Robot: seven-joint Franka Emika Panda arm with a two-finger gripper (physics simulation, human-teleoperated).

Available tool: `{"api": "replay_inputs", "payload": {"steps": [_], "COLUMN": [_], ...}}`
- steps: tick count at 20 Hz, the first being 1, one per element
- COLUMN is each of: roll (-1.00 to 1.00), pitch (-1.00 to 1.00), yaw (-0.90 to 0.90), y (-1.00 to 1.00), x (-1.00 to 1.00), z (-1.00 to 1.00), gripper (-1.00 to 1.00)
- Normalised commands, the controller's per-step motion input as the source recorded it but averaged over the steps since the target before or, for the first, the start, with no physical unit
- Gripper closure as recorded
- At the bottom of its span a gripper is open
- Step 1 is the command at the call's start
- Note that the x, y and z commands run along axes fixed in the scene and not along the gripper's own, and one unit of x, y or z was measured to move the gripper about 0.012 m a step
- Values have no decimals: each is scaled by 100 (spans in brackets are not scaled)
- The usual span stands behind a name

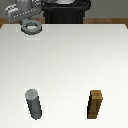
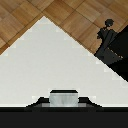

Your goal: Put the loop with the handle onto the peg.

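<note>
White bench [image 1: 70,60], wood floor beyond. We see the hand [image 1: 26,15] at the far corner, clamped on the loop with the handle [image 1: 31,27]. Peg [image 1: 34,104] well apart; a loose hold could misalign the hole.

White table [image 1: 70,60] under me | peg [image 1: 34,104] upright on it | brown wooden block [image 1: 96,105] standing well apart.
</note>
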Motion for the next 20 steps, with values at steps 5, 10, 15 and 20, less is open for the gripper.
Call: {"api": "replay_inputs", "payload": {"steps": [5, 10, 15, 20], "roll": [0, 0, 0, 0], "pitch": [0, 0, 0, 0], "yaw": [0, 0, 0, 0], "y": [0, 0, 0, 0], "x": [100, 0, 20, 80], "z": [7, 80, 40, 0], "gripper": [100, 100, 100, 100]}}
